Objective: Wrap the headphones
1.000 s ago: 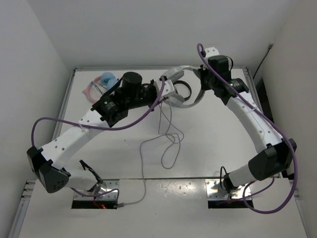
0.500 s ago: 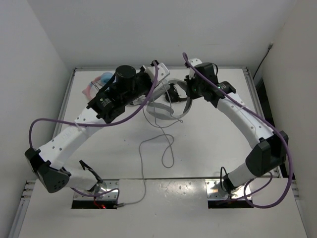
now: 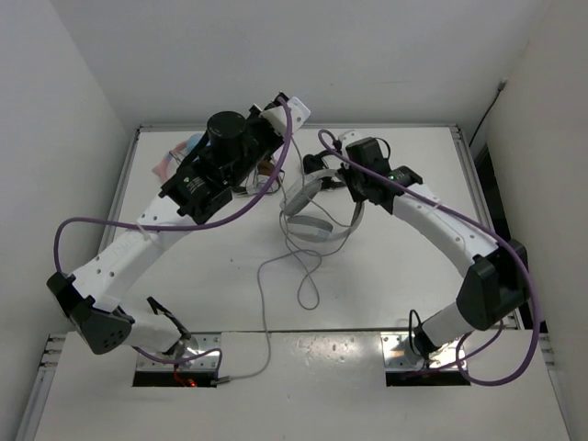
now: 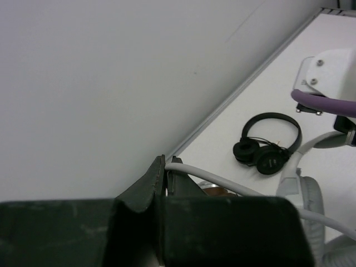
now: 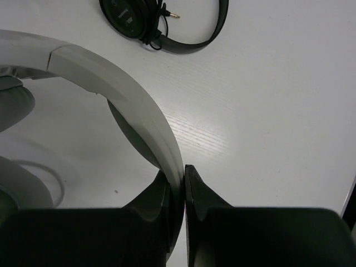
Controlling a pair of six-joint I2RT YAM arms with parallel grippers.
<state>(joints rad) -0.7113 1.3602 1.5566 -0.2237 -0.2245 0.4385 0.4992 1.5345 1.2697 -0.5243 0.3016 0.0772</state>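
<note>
Both arms swung leftward, carrying headphones (image 3: 314, 227); right gripper (image 5: 183, 173) clamps headband (image 5: 139, 105), left gripper (image 4: 165, 168) apparently pinches cable (image 4: 211, 179): winding underway.

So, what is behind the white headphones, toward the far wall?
The small black headphones lie on the table behind the white headphones. A brown thing shows below the grey cable, mostly covered.

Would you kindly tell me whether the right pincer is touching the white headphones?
Touching. The right wrist view shows the right pincer shut on the headphones, clamping the headband's thin edge from both sides with no gap.
</note>
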